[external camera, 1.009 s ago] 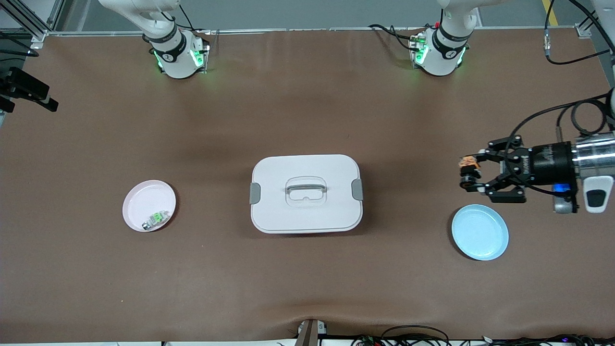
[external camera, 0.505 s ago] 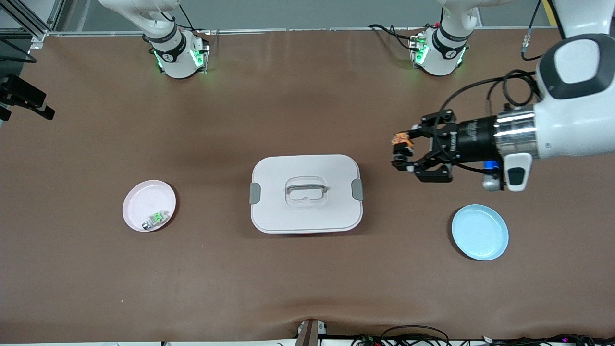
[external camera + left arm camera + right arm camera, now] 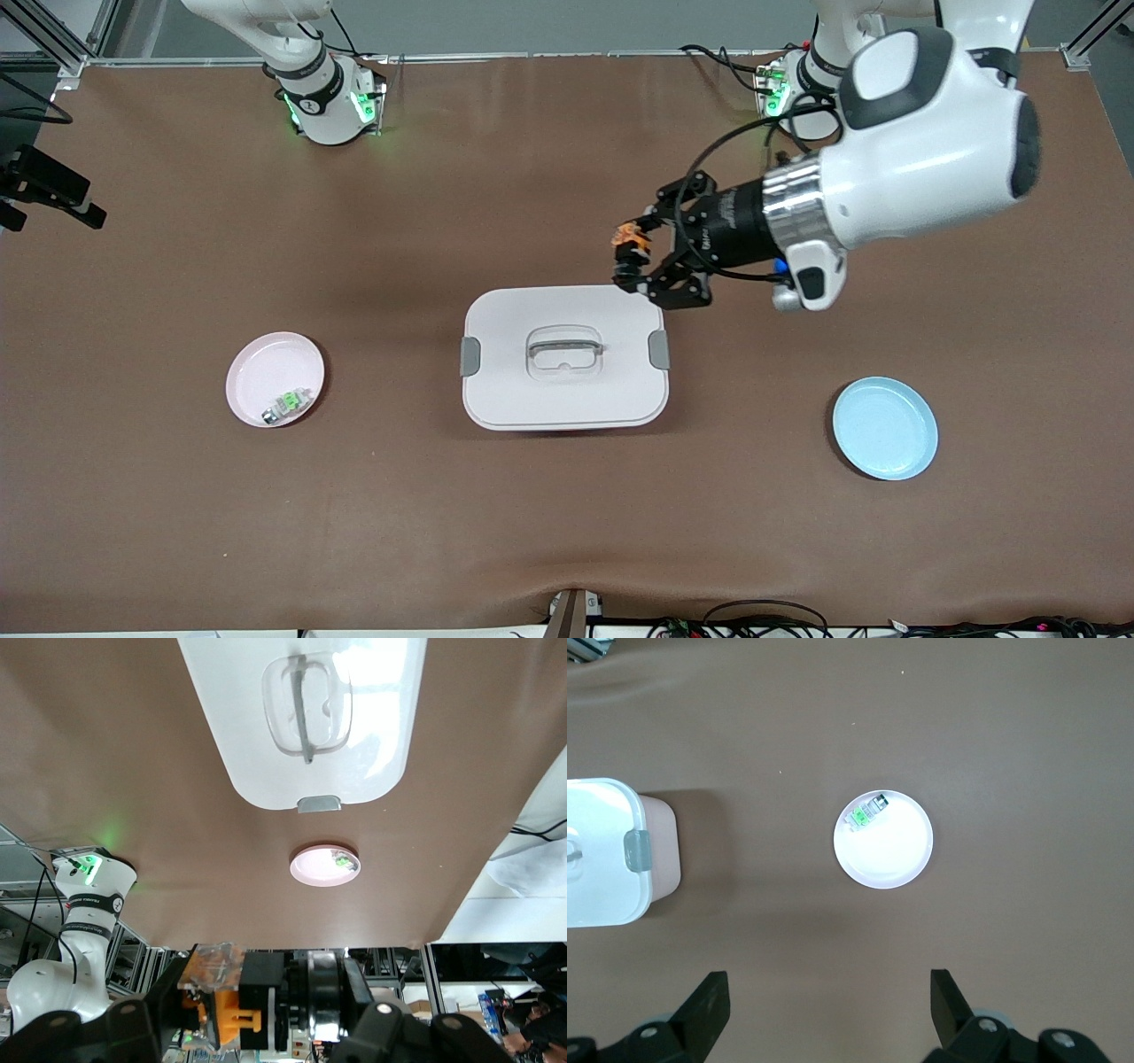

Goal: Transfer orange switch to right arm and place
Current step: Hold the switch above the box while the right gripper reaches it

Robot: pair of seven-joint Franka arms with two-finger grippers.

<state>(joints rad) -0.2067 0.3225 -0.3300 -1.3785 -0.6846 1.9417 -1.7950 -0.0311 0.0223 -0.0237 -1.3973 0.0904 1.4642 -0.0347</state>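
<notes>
My left gripper (image 3: 631,257) is shut on the orange switch (image 3: 627,236), a small black button with an orange cap. It holds the switch in the air over the corner of the white box (image 3: 564,356) toward the left arm's base. In the left wrist view the switch (image 3: 221,1014) sits between the dark fingers of the left gripper (image 3: 252,1028). My right gripper (image 3: 828,992) is open and empty, high over the table near the pink plate (image 3: 886,855).
The lidded white box with a clear handle stands mid-table. The pink plate (image 3: 257,377) at the right arm's end holds a small green-and-white component (image 3: 287,404). An empty blue plate (image 3: 884,428) lies at the left arm's end.
My left arm has swung from over the table near the blue plate toward the middle, carrying the switch to the white box's corner. The plates and box have not moved.
</notes>
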